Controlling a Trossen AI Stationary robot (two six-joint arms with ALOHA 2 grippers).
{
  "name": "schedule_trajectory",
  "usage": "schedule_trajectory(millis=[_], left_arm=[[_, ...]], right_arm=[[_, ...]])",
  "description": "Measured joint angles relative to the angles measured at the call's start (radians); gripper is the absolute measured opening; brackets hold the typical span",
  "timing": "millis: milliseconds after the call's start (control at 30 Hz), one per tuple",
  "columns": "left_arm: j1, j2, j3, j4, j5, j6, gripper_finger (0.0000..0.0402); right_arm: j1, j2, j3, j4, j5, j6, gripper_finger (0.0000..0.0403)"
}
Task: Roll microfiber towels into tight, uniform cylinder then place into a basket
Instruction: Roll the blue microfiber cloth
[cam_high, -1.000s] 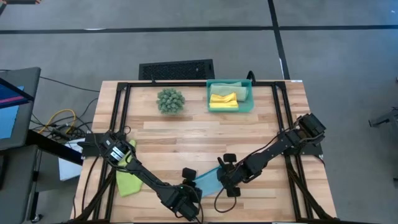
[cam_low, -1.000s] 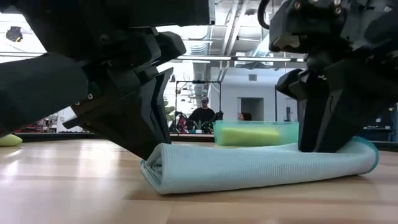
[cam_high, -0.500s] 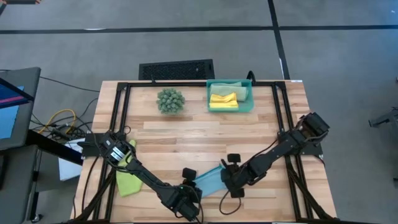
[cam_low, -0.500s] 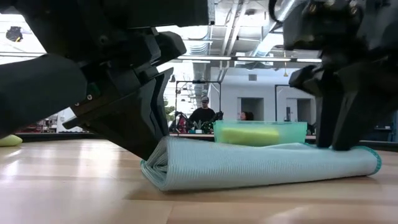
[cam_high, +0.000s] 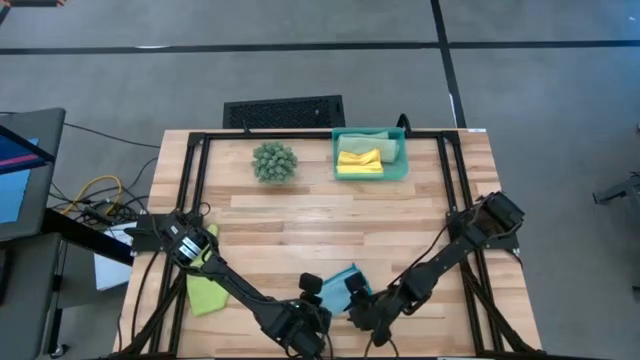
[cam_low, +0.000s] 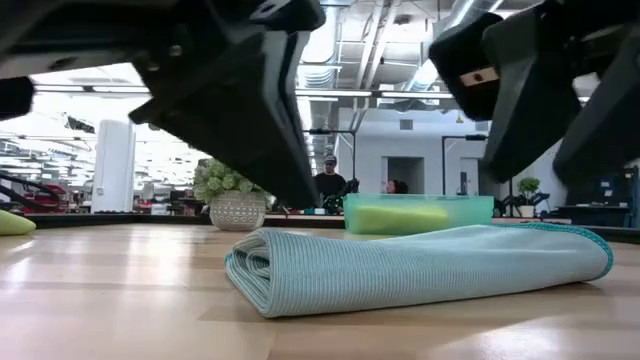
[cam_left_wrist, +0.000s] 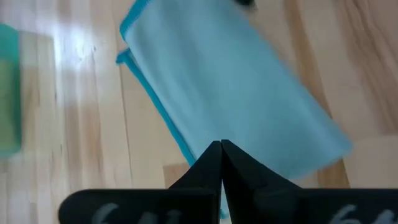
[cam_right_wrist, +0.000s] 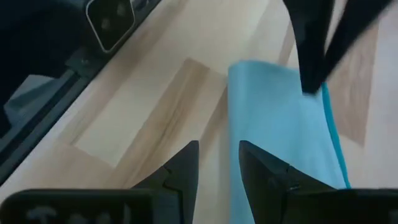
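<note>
Both grippers have lifted off the light blue towel (cam_low: 420, 265), which a moment ago they were pressing down at either end; it now lies free on the table (cam_high: 300, 215) near its front edge, folded over into a flat, loose band, not a tight cylinder. So the roll is probably not finished, and another pass looks needed before this towel can go to the basket (cam_high: 398, 163), which sits at the far side of the table, right of centre, already holding a yellow towel (cam_high: 358, 160) and a sage green one behind it. The lime green towel (cam_high: 205, 292) waits at the near left edge under the left arm. The left gripper (cam_left_wrist: 221, 149) hangs just above the towel's left end, its fingers pressed together and empty. The right gripper (cam_right_wrist: 217, 163) hovers beside the towel's right end at the near edge, its fingers spread with a clear gap and holding nothing. Both arms reach in low from the table's sides, converging on the towel.
</note>
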Motion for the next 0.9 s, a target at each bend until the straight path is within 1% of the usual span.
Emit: schedule_trajectory(millis=[67, 167, 267, 433, 533, 633, 767, 900], left_arm=[[0.009, -0.002, -0.014, 0.042, -0.001, 0.021, 0.0], [0.021, -0.002, -0.04, 0.049, 0.004, 0.027, 0.0], [0.03, -0.002, -0.068, 0.055, 0.005, 0.012, 0.0], [0.036, -0.003, -0.106, 0.076, 0.047, -0.009, 0.0], [0.036, -0.005, -0.125, 0.11, 0.05, 0.0, 0.0], [0.036, -0.007, -0.136, 0.12, 0.05, 0.005, 0.0], [0.036, -0.008, -0.14, 0.122, 0.052, 0.006, 0.0], [0.036, -0.008, -0.14, 0.116, 0.056, 0.008, 0.0]], right_arm=[[-0.003, 0.025, 0.001, 0.016, 0.001, -0.011, 0.0139], [-0.02, 0.057, 0.001, 0.014, 0.01, -0.009, 0.014], [-0.037, 0.08, 0.001, 0.036, 0.022, -0.006, 0.015], [-0.049, 0.096, 0.005, 0.046, 0.022, -0.014, 0.0192], [-0.049, 0.094, 0.005, 0.047, 0.022, -0.018, 0.0219], [-0.046, 0.087, 0.005, 0.044, 0.022, -0.02, 0.0233], [-0.042, 0.094, 0.006, 0.023, 0.023, -0.068, 0.0228], [-0.047, 0.116, 0.008, 0.023, 0.027, -0.072, 0.0199]])
